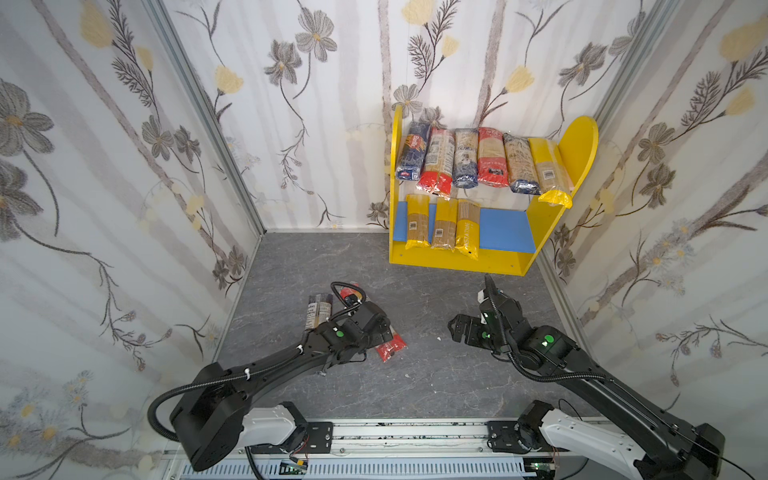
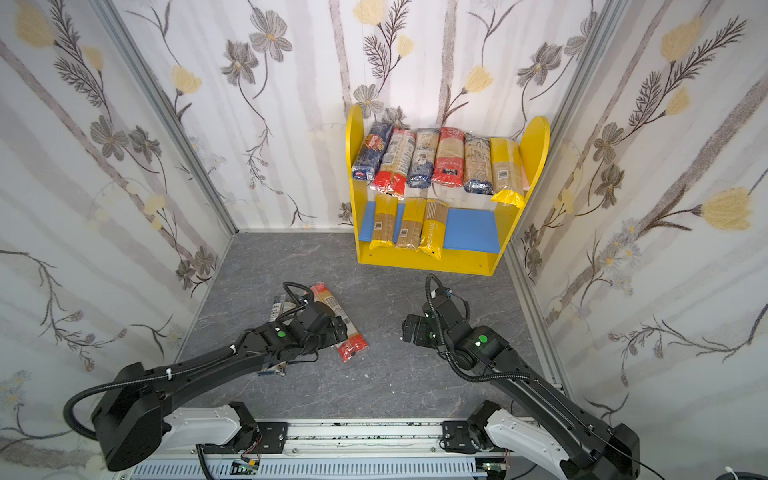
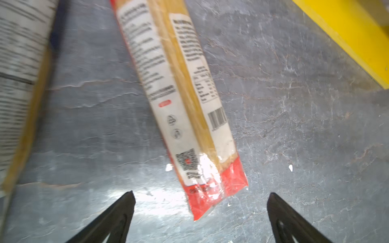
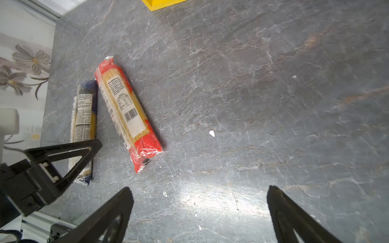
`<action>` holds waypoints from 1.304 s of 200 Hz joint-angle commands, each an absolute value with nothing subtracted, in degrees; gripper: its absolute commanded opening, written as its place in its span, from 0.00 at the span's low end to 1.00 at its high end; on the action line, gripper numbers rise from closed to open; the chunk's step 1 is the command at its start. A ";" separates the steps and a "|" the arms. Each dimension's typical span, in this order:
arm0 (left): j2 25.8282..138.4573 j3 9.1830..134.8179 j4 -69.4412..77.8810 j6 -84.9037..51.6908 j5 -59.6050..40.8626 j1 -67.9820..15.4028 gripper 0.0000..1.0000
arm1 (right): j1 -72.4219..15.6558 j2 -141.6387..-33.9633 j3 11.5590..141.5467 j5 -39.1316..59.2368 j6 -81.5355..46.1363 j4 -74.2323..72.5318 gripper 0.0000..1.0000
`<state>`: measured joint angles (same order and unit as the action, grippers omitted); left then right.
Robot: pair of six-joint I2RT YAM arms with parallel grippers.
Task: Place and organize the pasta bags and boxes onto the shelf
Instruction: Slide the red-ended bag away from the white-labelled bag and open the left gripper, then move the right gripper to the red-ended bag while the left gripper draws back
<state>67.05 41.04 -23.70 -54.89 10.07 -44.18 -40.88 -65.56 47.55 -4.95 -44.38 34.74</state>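
Note:
Two pasta packets lie on the grey floor. A red-ended packet (image 1: 390, 347) (image 2: 353, 345) (image 3: 183, 105) (image 4: 128, 117) lies slanted, and a dark blue packet (image 1: 319, 309) (image 2: 279, 309) (image 3: 19, 84) (image 4: 83, 126) lies to its left. My left gripper (image 1: 384, 328) (image 3: 201, 193) hangs open over the red packet's near end, its jaws wide apart and not touching it. My right gripper (image 1: 461, 328) (image 4: 200, 187) is open over bare floor, holding nothing. The shelf (image 1: 457, 259) (image 2: 428, 262) stands at the back right. Its upper board holds several packets and its blue board three yellow ones.
The right part of the blue lower board (image 1: 505, 230) is bare. A yellow packet (image 1: 555, 195) overhangs the upper board's right front edge. Flowered walls close in on three sides, and the arms' rail (image 1: 395, 436) runs along the front. Small white crumbs (image 4: 211, 133) lie on the floor.

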 commanded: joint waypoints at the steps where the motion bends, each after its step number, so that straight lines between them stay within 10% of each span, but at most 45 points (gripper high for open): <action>1: 58.92 38.13 -27.98 -55.25 11.52 -41.38 1.00 | -41.70 -70.01 48.03 -1.26 -41.94 26.03 1.00; 110: 38.79 41.91 -47.96 -55.31 14.56 -34.23 1.00 | -56.28 -107.50 68.62 -7.64 -32.57 20.94 1.00; 261: 43.34 52.97 -51.94 -41.40 15.03 -26.41 1.00 | -58.31 -126.83 81.86 -8.80 -30.02 25.49 1.00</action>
<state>42.54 51.72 -51.29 -44.64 13.91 -27.59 -58.11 -124.79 80.18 -5.67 -30.37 22.72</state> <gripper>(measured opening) 0.997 0.996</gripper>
